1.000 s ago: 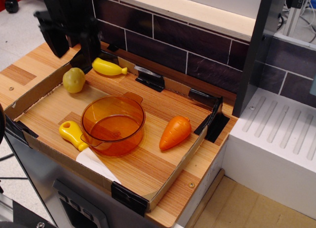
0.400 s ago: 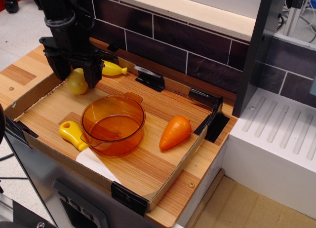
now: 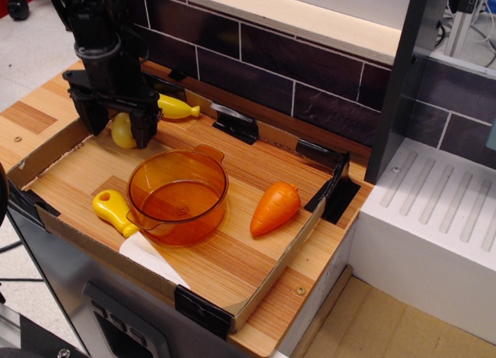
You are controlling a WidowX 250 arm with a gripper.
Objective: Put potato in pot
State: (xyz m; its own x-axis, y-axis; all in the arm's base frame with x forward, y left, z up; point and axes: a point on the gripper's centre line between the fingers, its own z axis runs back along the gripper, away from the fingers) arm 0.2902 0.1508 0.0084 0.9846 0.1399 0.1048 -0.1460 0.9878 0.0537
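Observation:
The potato (image 3: 122, 132), small and yellow-green, lies on the wooden floor of the tray at the back left. My black gripper (image 3: 120, 135) has come down over it. Its two fingers (image 3: 144, 125) stand on either side of the potato, spread a little wider than it, and hide part of it. I cannot tell whether they touch it. The pot (image 3: 178, 194), round translucent orange plastic with small side handles, stands upright and empty in front and to the right of the gripper, a short gap away.
A bright yellow banana-like toy (image 3: 177, 107) lies just behind the gripper by the back wall. An orange carrot (image 3: 275, 207) lies right of the pot. A yellow-handled utensil (image 3: 115, 211) lies at the pot's left front. A low cardboard wall (image 3: 273, 271) rims the tray.
The gripper came down from above the tray's back left corner onto the potato. In the last half second it sank a little lower around it. The potato shifted slightly.

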